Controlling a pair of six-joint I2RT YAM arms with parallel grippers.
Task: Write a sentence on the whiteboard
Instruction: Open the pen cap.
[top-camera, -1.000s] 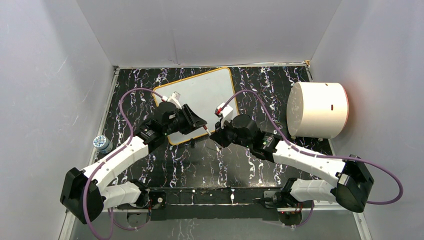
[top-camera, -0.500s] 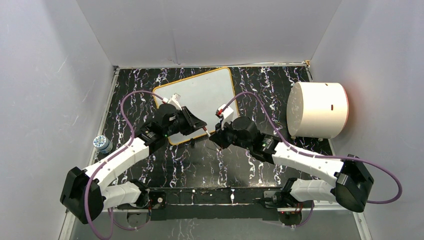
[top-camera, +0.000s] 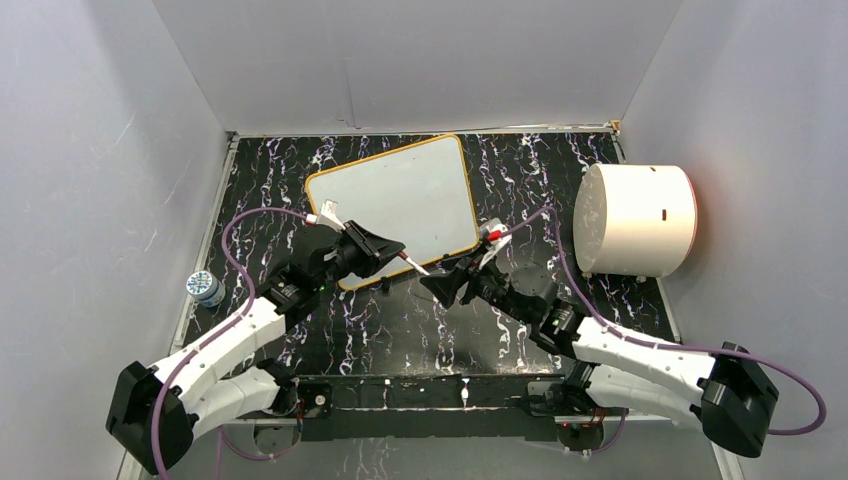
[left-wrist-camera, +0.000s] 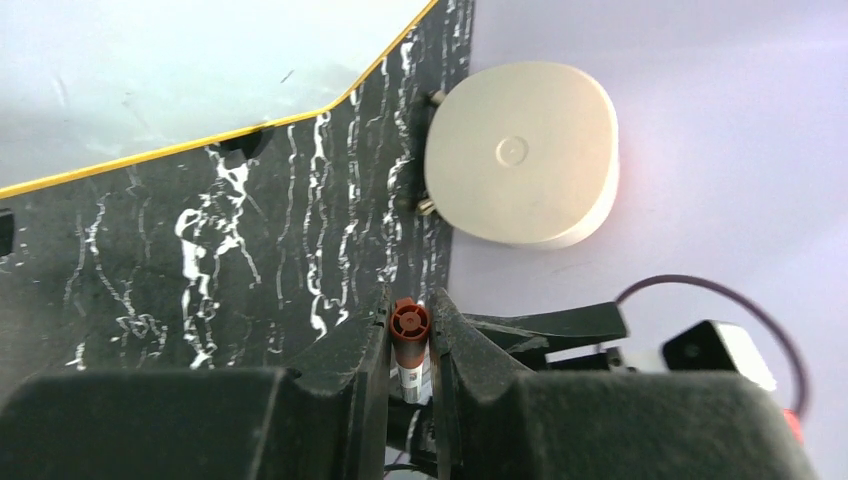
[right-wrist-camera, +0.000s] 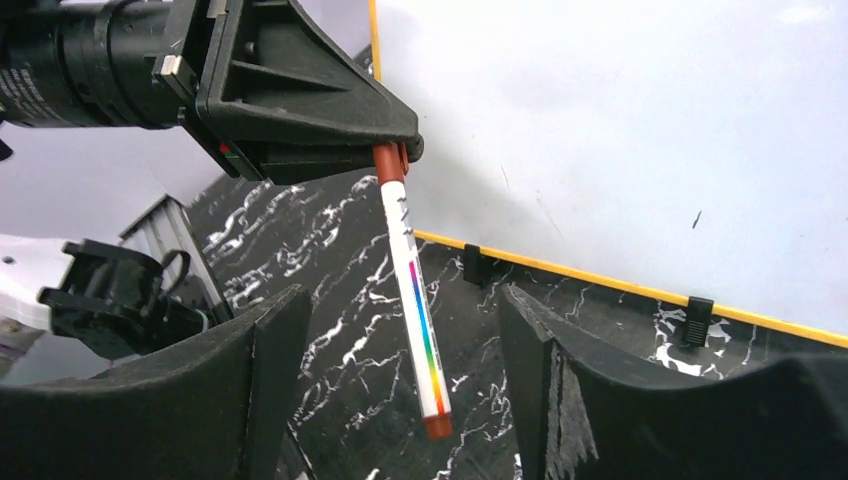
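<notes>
Whiteboard (top-camera: 400, 205): plain white face, thin orange-yellow rim, small black clips (right-wrist-camera: 473, 265). Table (top-camera: 400, 325): black with white marble veining. Marker (right-wrist-camera: 412, 290): white barrel, lengthwise rainbow stripe, red-brown at both ends. Cylinder (top-camera: 635, 220): off-white. Arms (top-camera: 225, 335): white shells, black joints, purple cables (top-camera: 240, 225). Small round item (top-camera: 205, 287): blue and white, patterned.

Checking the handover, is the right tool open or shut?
Open: the right tool has its fingers wide apart, clear of the marker gripped by the left tool.

No legible txt; marker (right-wrist-camera: 412, 290) print unreadable (blurred)
</notes>
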